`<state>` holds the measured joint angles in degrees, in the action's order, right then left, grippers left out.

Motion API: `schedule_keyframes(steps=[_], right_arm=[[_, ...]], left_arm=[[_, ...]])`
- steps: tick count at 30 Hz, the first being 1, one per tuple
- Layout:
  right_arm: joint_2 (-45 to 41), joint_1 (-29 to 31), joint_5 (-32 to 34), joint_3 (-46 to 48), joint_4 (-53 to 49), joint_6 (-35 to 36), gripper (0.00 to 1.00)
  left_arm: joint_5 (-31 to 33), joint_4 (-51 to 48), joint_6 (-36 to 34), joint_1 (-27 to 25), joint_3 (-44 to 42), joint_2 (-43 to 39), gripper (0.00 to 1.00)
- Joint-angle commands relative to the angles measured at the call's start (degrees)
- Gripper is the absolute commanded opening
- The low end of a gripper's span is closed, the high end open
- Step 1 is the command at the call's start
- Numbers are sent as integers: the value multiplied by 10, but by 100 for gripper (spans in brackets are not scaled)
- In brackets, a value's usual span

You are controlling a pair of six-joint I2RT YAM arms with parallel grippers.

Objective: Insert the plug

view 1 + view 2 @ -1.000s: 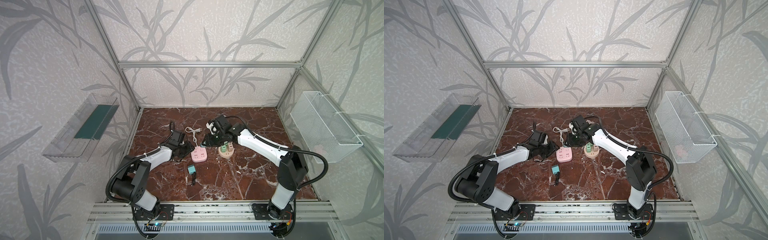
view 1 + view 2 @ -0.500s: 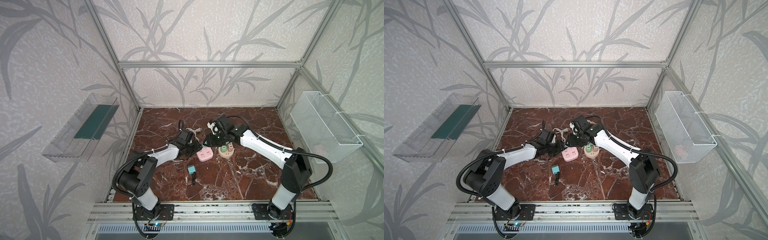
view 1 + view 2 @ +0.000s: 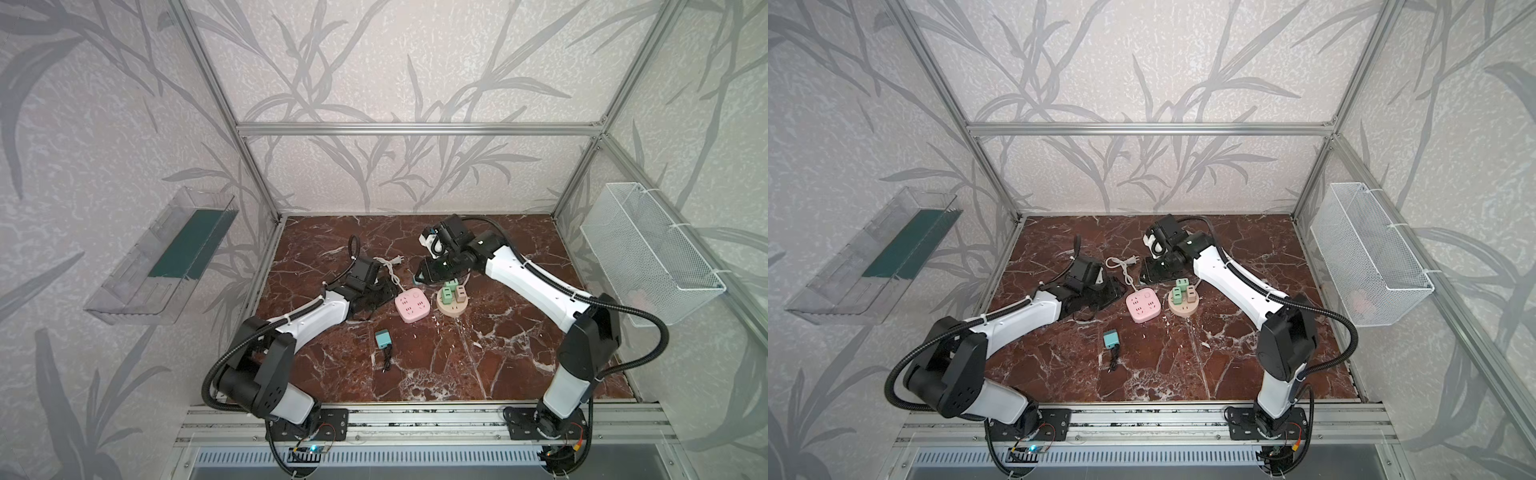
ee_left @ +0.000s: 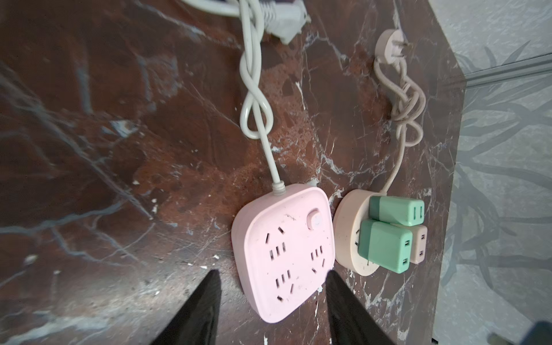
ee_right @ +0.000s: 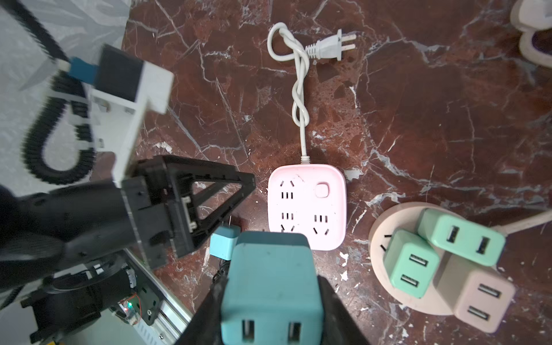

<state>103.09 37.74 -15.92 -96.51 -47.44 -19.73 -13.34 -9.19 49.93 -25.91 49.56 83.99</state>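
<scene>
— Plug's that rounded teal block point(image 5: 270, 263) with two slots on its end, yeah?
— Yes, clamped in the right gripper point(image 5: 271, 280), centre of both top views, just above the pink power strip point(image 5: 307, 206)
— And the left gripper point(image 4: 272, 273)?
— Jaws spread apart, tips just beside the strip

Leaf-patterned walls point(image 3: 374, 62), red marble floor point(image 3: 498, 353), aluminium frame point(image 3: 415, 129)
</scene>
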Motion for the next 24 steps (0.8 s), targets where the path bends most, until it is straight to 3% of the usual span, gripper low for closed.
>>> schedule_keyframes(steps=[1,7,15,24], right_arm=[[39,3,5,-43,-84,63,0],[108,15,14,-130,-140,90,0],[187,63,101,-226,-175,91,0],[217,85,140,-246,-181,88,0]], left_arm=[[31,-74,-44,12,10,-42,57],[44,-95,-61,50,-29,-121,58],[23,-128,-80,67,-41,-169,60],[29,-145,-92,68,-56,-203,63]])
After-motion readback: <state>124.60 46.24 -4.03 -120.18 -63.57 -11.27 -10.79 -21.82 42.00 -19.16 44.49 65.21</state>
